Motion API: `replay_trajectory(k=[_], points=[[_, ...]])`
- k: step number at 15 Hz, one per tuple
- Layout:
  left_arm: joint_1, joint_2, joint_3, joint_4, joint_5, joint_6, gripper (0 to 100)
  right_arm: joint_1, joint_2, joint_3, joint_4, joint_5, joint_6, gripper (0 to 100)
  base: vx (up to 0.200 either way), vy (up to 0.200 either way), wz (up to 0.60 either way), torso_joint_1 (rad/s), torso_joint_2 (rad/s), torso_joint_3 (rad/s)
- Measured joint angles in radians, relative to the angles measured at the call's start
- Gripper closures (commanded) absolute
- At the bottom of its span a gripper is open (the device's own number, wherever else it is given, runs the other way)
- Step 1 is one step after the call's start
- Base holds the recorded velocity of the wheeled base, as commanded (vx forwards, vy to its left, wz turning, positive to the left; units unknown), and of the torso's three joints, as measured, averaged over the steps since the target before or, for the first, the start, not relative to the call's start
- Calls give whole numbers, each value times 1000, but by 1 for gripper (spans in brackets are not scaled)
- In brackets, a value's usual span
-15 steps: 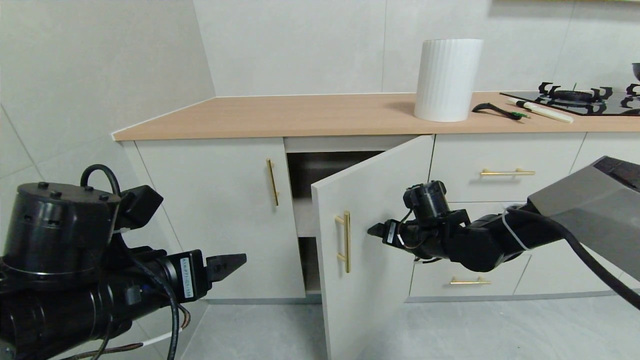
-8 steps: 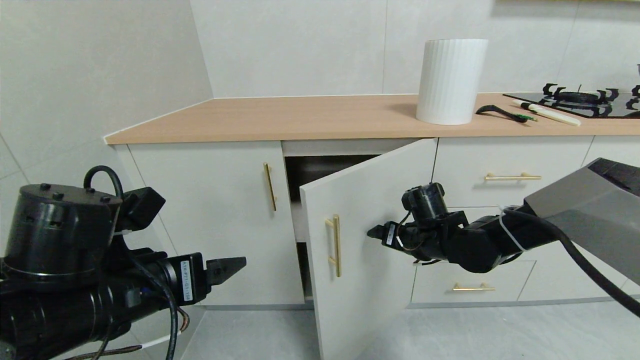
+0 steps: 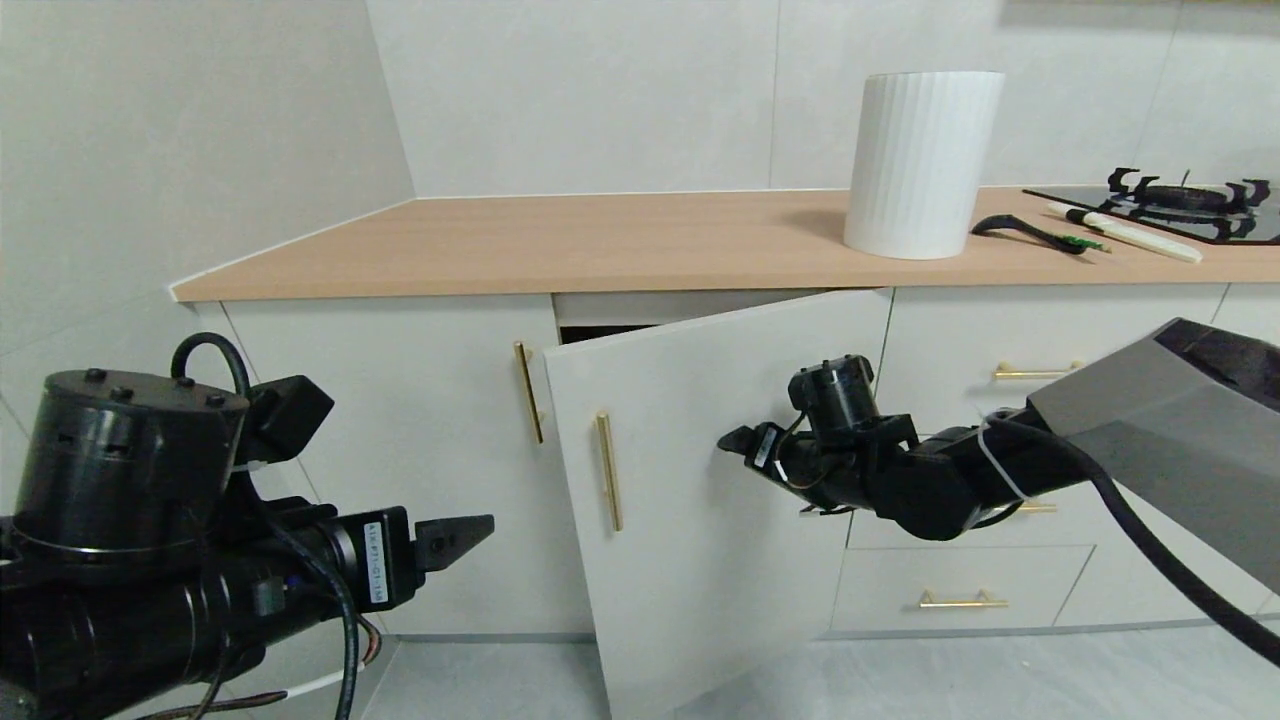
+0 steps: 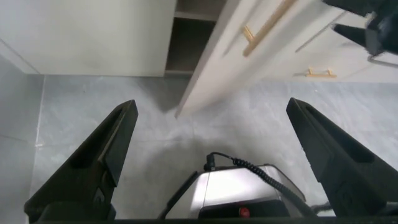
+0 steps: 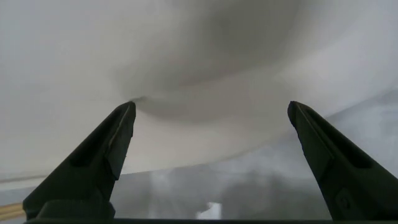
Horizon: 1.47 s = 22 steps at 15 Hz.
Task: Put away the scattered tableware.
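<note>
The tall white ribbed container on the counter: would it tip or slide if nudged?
It probably tips rather than slides if pushed high: the white ribbed container stands taller than it is wide. A low push would likely slide it on the smooth wooden countertop. Its matte, ceramic-like look hints it may be breakable.

I log the door (image 3: 700,520) nearly shut over its opening, only a thin dark gap (image 3: 585,333) free at the handle (image 3: 608,470) edge, my right gripper (image 3: 728,440) close to its face.
</note>
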Motion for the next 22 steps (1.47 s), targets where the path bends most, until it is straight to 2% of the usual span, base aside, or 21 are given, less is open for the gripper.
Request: replay_trajectory(k=[2, 7, 12, 18, 22], points=[[1, 1, 0, -1, 0, 0, 0, 1, 35, -64, -7, -51, 49, 0, 0, 0, 0, 0, 0, 0], [1, 1, 1, -1, -2, 0, 0, -11, 122, -184, -3, -173, 72, 0, 0, 0, 0, 0, 0, 0], [0, 1, 2, -1, -6, 0, 0, -30, 178, -259, 3, -233, 82, 0, 0, 0, 0, 0, 0, 0], [0, 3, 3, -1, -6, 0, 0, -60, 234, -319, 9, -256, 79, 0, 0, 0, 0, 0, 0, 0], [0, 3, 3, -2, -6, 1, 0, -52, 197, -258, 4, -245, 74, 0, 0, 0, 0, 0, 0, 0]])
